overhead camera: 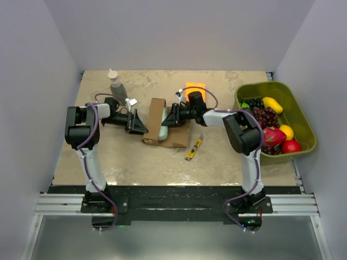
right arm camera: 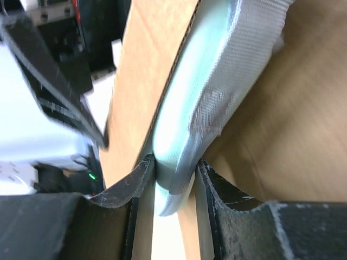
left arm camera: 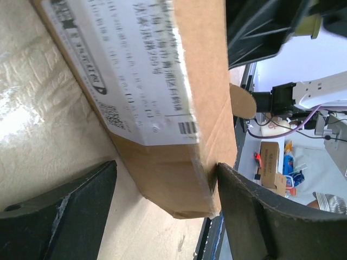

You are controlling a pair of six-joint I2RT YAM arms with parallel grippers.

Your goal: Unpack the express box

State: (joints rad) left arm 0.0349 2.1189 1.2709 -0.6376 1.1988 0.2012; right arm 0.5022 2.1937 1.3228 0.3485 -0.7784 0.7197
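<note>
Express box (overhead camera: pixel 161 122): one, brown corrugated cardboard, elongated. It lies mid-table between the two arms with its flaps spread open. The left wrist view shows a white printed label with barcodes across one face.
Contents: one pale green item (right arm camera: pixel 187 108), smooth and rounded, with grey woven mesh over part of it. It sits against the box's inner cardboard wall.
Right gripper (right arm camera: pixel 172 181): black fingers closed tight on the end of the pale green item, one on each side. The gripper reaches into the open box from the right.
Left gripper (left arm camera: pixel 167 170): jaws spread wide and holding nothing. The labelled end of the box lies between them. The left finger (left arm camera: pixel 65 214) is clear of the cardboard. The right finger is just beside the corner; I cannot tell if it touches.
Table (overhead camera: pixel 135 162): beige with a marbled, glossy surface.
Other things, one each: flat orange box (overhead camera: pixel 195 88) behind the right gripper, clear bottle (overhead camera: pixel 115 84) at far left, yellow utility knife (overhead camera: pixel 193 149) near the box's right side, olive green basket (overhead camera: pixel 297 105) of mixed fruit at right.
Arms: two.
</note>
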